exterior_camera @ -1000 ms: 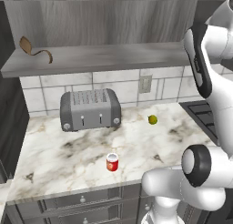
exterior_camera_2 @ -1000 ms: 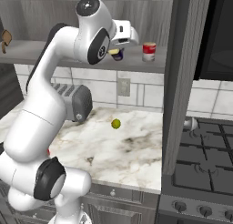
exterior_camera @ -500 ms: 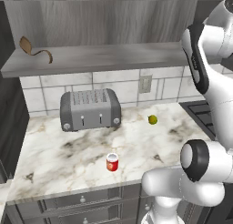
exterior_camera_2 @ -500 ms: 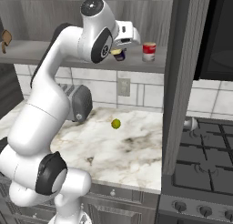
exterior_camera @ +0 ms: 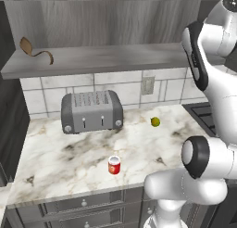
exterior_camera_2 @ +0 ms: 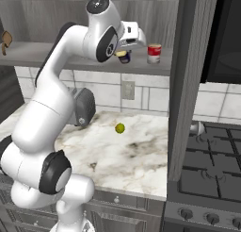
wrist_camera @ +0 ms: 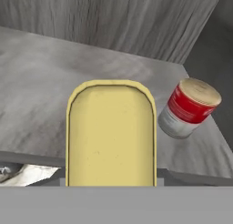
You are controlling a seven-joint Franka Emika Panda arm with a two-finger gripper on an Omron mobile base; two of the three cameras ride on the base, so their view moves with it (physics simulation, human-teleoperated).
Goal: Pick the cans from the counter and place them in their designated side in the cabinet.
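You're looking at two surfaces. The white marble counter with grey-brown veins (exterior_camera: 69, 162) carries a grey toaster (exterior_camera: 91, 111) against the tiled wall, a small red can with a white lid (exterior_camera: 114, 165) near the front edge, and a small yellow-green ball (exterior_camera: 155, 122) further back, well apart from the can. Above it, the long grey wood-grain cabinet shelf (exterior_camera: 111, 59) holds a curled brown object (exterior_camera: 33, 49) at its left end and a red can with a white lower half (exterior_camera_2: 154, 53) standing upright near the dark right side panel (exterior_camera_2: 190, 75).
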